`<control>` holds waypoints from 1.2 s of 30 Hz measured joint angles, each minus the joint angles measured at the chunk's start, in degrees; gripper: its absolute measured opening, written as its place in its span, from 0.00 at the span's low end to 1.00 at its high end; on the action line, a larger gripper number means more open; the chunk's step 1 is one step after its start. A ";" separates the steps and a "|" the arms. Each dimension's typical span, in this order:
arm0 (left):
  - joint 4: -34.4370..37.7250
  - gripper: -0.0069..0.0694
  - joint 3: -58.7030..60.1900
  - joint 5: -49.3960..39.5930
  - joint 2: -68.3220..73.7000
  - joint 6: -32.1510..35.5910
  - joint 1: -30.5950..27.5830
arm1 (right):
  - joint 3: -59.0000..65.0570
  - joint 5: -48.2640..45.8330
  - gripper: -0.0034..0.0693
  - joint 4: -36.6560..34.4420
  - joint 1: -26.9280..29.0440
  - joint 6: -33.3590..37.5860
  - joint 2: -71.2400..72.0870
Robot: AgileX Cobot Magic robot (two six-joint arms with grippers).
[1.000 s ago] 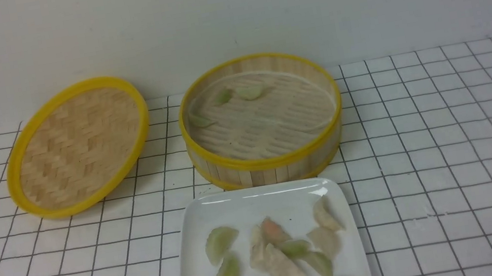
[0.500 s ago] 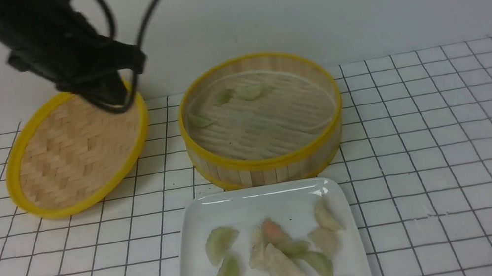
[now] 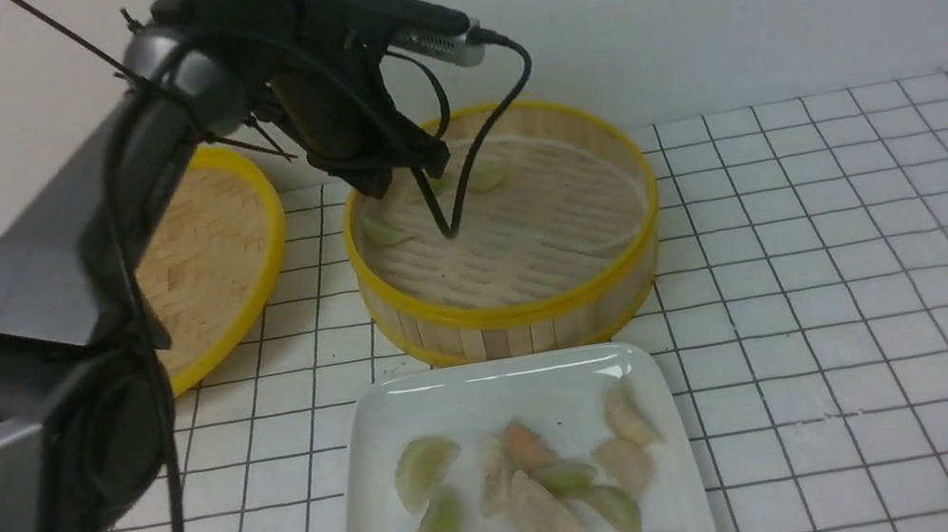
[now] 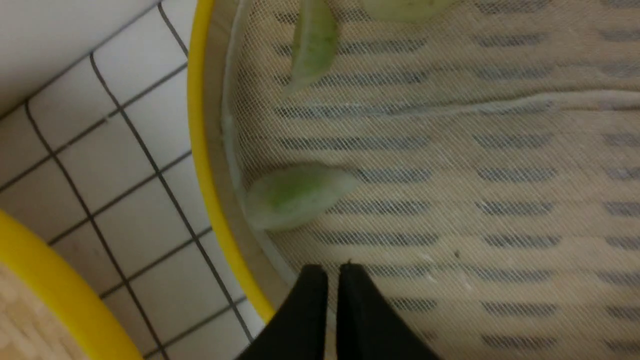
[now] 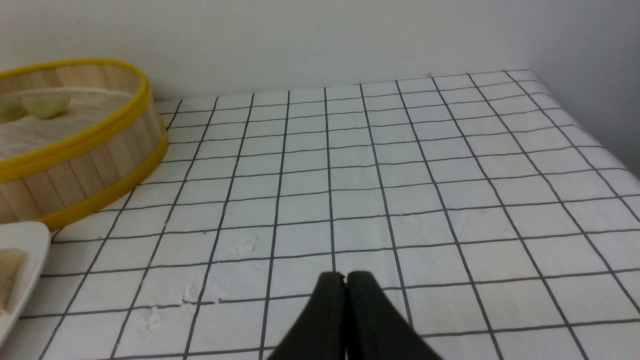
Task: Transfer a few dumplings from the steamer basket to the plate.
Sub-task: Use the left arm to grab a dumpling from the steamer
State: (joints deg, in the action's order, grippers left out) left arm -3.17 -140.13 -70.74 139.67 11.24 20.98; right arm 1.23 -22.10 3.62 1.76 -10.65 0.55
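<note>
1. Bamboo steamer basket (image 3: 530, 310) with yellow rims, upright on gridded desk (image 3: 818, 247), just behind plate (image 3: 476, 391).
2. Inside basket, on mesh liner (image 4: 450, 150): three pale green dumplings (image 3: 380, 232), all in left-rear part. One against left wall, two near back wall, one of those partly hidden behind left arm in front view.
3. Left hand (image 4: 331, 272) over basket's left-rear, inside rim line. Fingertips nearly together with only a thin slit, nothing clamped. Near wall-side dumpling, not touching it.
4. Black cable (image 3: 462, 191) looping from left wrist down over basket floor.
5. Right hand (image 5: 346, 280) over desk, apart from basket and plate. Fingertips pressed together, nothing held.
6. Glossy white square plate at front centre. Several green dumplings on it, two at left side apart from the rest. Whitish and pink-tinged dumplings (image 3: 539, 510) bunched mid-plate, some overlapping. Near edge cut off by front view.
7. Woven yellow-rimmed lid (image 3: 229, 240) on desk left of basket, apart from it, largely hidden by left arm.
</note>
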 joint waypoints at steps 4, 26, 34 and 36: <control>-0.57 0.28 -5.73 -0.05 5.75 3.67 0.00 | 0.00 0.00 0.03 0.00 0.00 0.00 0.00; -5.57 0.42 -8.25 0.35 11.26 5.77 0.30 | 0.00 0.00 0.03 0.00 0.00 0.00 0.00; -6.43 0.12 -8.39 -0.02 11.27 5.42 1.99 | 0.00 0.00 0.03 0.00 0.00 0.00 0.00; -6.43 0.10 -8.39 -0.09 11.07 5.42 2.48 | 0.00 0.00 0.03 0.00 0.00 0.00 0.00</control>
State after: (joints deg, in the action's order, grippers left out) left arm -9.60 -148.52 -70.83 150.74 16.66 23.45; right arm 1.23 -22.10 3.62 1.76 -10.65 0.55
